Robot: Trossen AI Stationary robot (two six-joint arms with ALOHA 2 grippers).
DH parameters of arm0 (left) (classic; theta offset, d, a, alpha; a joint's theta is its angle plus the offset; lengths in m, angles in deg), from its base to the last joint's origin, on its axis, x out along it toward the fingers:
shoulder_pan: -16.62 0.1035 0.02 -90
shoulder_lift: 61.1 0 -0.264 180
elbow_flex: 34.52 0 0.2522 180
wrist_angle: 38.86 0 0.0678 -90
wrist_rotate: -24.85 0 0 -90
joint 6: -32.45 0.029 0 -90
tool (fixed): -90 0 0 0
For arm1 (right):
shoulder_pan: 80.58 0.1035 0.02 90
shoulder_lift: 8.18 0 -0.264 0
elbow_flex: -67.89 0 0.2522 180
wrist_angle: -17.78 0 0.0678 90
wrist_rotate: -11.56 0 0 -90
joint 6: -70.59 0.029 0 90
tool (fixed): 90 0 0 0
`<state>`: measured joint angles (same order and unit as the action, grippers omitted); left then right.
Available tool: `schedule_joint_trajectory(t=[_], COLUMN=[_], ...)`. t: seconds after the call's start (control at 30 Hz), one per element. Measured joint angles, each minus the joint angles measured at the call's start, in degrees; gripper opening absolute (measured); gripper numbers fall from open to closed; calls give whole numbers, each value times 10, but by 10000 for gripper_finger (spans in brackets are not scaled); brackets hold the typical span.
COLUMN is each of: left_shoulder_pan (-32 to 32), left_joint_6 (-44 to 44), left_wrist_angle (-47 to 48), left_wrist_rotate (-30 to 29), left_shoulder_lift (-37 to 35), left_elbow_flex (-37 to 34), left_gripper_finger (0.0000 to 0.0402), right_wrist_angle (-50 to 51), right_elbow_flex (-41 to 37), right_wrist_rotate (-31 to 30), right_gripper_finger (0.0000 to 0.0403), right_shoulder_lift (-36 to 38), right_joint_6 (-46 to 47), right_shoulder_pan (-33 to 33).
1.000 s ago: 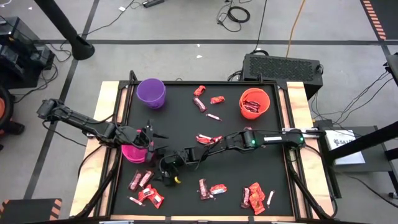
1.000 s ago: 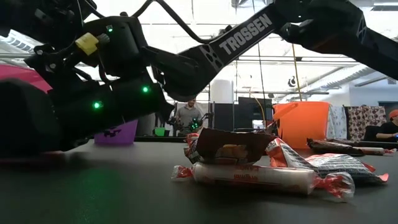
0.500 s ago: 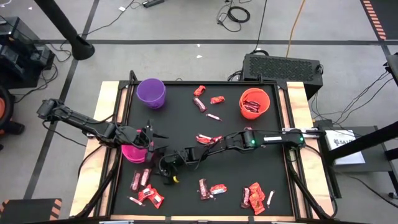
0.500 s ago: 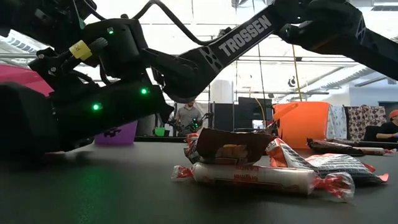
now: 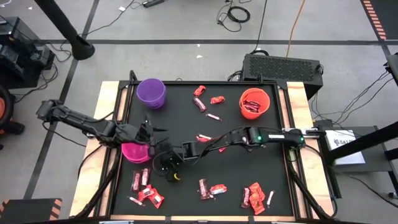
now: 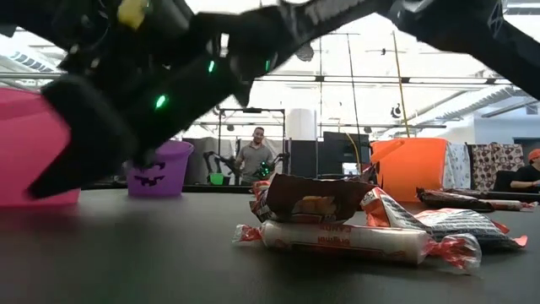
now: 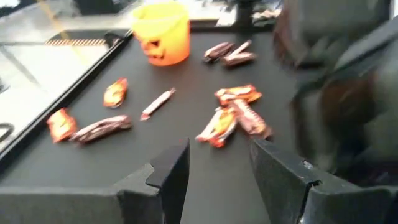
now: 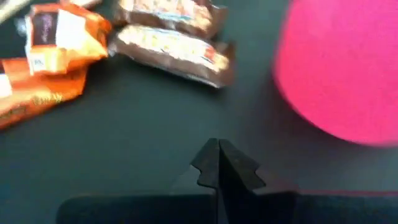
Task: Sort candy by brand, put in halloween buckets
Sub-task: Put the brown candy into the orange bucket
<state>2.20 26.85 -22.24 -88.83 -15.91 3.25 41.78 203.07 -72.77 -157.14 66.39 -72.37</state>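
With the right gripper (image 8: 217,163) clenched on nothing visible beside the pink bucket (image 5: 134,152) at the high view's left-centre, it should reopen and re-aim at the candy (image 5: 145,188) in the lower left, while the left gripper (image 7: 219,167) stays spread.

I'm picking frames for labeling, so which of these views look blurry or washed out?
Low view: right arm smeared, windows behind glaring. Left wrist view: soft throughout, orange bucket bright. Right wrist view: pink bucket and candy blurred. High view: sharp.
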Motion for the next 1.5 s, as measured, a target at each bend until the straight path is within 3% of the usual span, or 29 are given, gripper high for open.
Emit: schedule_joint_trajectory(t=[0.13,0.37,0.43,0.53,0.8,0.97,1.23,1.4,1.5], left_shoulder_pan=[19,32,32,32,32,32,32,32,32], left_joint_6=[-10,-21,-31,-44,-45,-54,-61,-61,-61], left_wrist_angle=[62,131,148,160,157,156,155,143,129], left_wrist_rotate=[-6,-9,-9,-8,-8,-4,-3,-1,3], left_shoulder_lift=[0,0,0,0,0,0,0,0,0], left_elbow_flex=[31,47,47,47,47,47,47,47,47], left_gripper_finger=[176,176,176,176,176,176,176,176,176], right_wrist_angle=[118,288,286,199,-184,-339,-417,-461,-472], right_elbow_flex=[0,-4,-29,-87,-206,-222,-216,-216,-216], right_wrist_rotate=[-82,-118,-115,-108,-37,-38,-23,-18,26], right_gripper_finger=[0,0,0,0,0,11,87,156,191], right_shoulder_lift=[49,110,131,152,138,103,57,41,26], right_joint_6=[-24,-31,-26,-11,-12,-26,-76,-46,-24], right_shoulder_pan=[-1,-1,-1,2,23,28,40,30,22])
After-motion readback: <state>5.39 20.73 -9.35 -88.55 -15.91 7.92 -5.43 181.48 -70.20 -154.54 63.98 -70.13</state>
